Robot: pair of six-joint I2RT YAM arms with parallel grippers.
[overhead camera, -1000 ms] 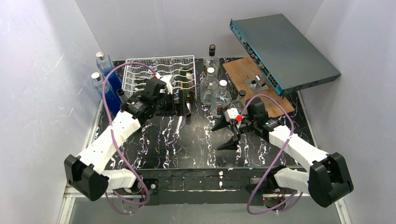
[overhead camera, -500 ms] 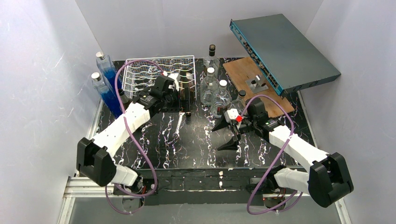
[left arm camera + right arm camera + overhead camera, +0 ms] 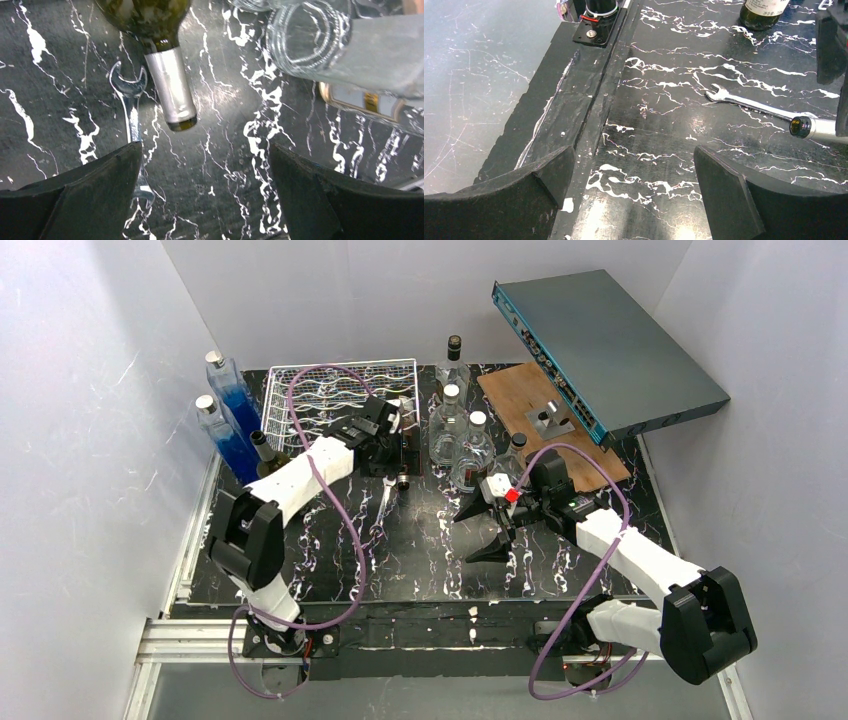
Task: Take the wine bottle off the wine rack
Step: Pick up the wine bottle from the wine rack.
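At the right end of the wine rack (image 3: 395,375) my left jaws hang wide open above the wine bottle (image 3: 170,85) lying there, neck jutting over the tabletop (image 3: 225,120) beside a wrench (image 3: 131,107), right jaws open too; pinch that tapering neck and I fear it slips free.

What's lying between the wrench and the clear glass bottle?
The silver-wrapped neck of the wine bottle. The left wrist view shows it, with the wrench on one side and the clear glass bottle on the other.
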